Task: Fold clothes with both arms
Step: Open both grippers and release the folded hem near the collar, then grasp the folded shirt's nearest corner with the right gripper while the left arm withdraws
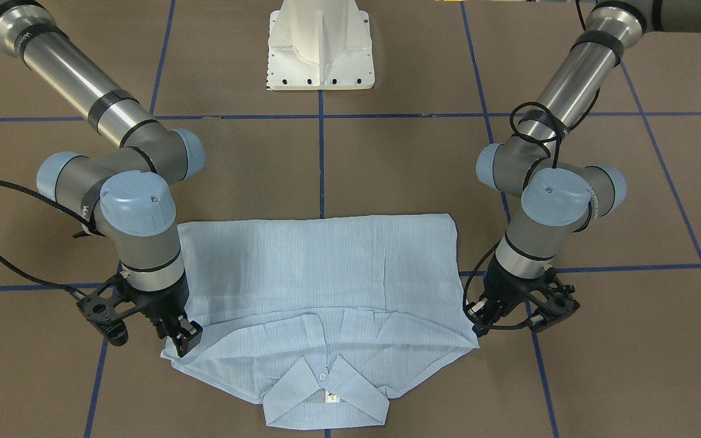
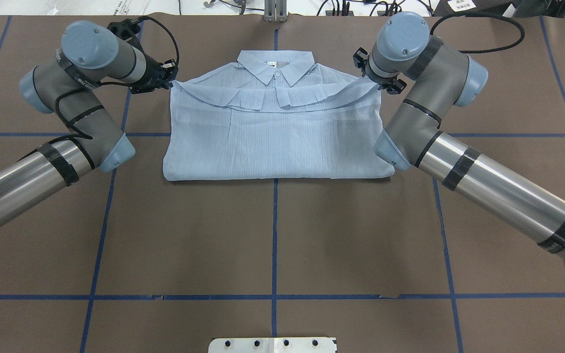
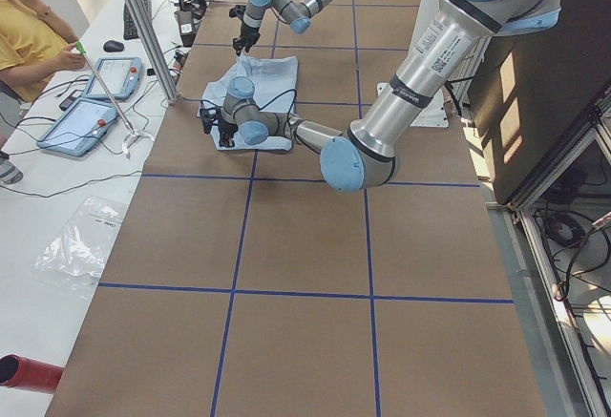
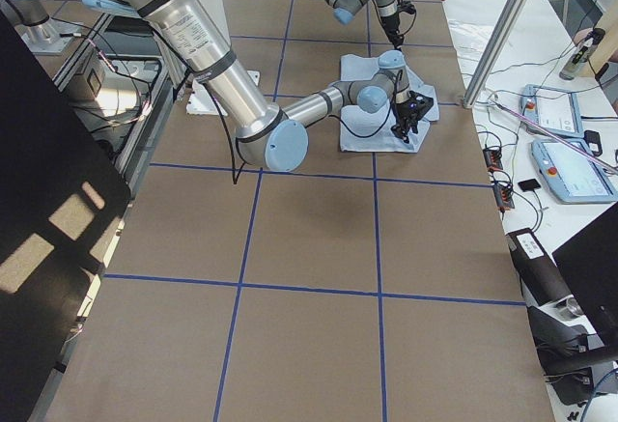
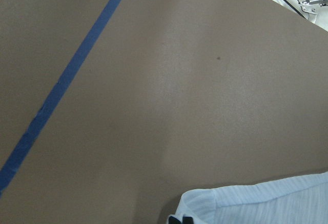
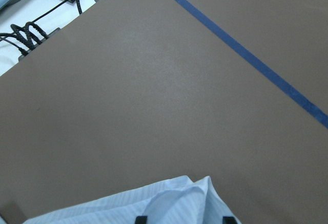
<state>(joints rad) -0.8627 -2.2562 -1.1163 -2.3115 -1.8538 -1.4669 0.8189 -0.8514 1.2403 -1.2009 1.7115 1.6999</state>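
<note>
The light-blue striped shirt (image 1: 326, 274) lies flat on the brown table, sleeves folded in, its hem edge folded up to just below the collar (image 2: 275, 68). My left gripper (image 2: 170, 73) is at the corner of that folded edge; in the left wrist view its fingertips (image 5: 179, 220) are closed together on the shirt corner (image 5: 246, 203). My right gripper (image 2: 379, 84) is at the opposite corner. In the right wrist view it (image 6: 184, 219) is open, with the shirt corner (image 6: 169, 198) lying between its fingers.
The white pedestal base (image 1: 320, 48) stands behind the shirt on the robot's side. Blue tape lines (image 2: 274, 235) grid the table. An operator (image 3: 29, 26) and tablets (image 3: 105, 78) are beyond the far table edge, with cables (image 6: 31, 34) there.
</note>
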